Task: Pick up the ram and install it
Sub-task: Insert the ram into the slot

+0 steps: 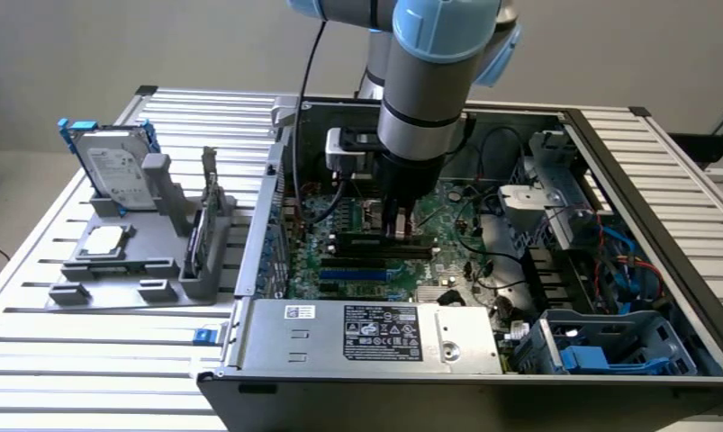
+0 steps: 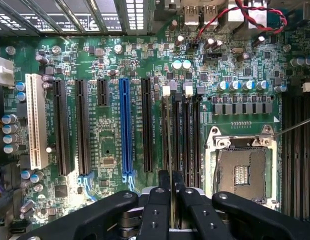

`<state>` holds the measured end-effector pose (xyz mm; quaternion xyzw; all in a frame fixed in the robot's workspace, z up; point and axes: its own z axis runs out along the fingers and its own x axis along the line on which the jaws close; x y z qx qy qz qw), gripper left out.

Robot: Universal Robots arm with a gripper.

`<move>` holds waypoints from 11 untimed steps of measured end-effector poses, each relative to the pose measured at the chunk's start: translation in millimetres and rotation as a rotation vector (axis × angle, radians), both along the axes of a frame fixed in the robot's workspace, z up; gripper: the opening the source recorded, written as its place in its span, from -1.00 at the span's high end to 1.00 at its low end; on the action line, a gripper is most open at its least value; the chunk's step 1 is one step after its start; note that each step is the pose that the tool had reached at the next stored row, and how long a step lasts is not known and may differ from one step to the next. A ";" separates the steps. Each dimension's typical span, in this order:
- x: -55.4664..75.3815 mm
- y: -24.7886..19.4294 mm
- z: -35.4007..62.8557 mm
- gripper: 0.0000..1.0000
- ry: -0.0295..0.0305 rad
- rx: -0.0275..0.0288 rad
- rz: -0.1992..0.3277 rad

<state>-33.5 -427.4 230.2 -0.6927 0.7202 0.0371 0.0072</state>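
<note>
The arm reaches down into the open computer case (image 1: 611,171) on the slatted table (image 1: 85,360). Its gripper (image 2: 171,176) hangs low over the green motherboard (image 2: 110,145), and the fingers (image 2: 163,189) stand narrow, pinching the ram (image 2: 171,145) between their tips. In the wrist view the ram shows edge-on as a thin dark strip lined up along the black memory slots (image 2: 189,135), between the blue expansion slot (image 2: 126,125) and the open processor socket (image 2: 242,170). Whether it touches a slot, I cannot tell. In the exterior view the ram (image 1: 364,241) lies level just above the board. At the exterior view's left, a grey holder (image 1: 157,270) carries a hard drive (image 1: 115,166) and a square processor chip (image 1: 103,241), well apart from the case.
</note>
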 end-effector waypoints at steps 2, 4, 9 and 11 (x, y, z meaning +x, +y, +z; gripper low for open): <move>0.0 0.0 -0.8 0.72 -0.0001 0.0001 0.000; 0.1 0.1 -1.8 0.72 0.0000 0.0001 0.000; 0.2 0.2 -4.2 0.72 0.0000 0.0000 0.000; 0.3 0.2 -4.3 0.72 0.0001 -0.0003 0.000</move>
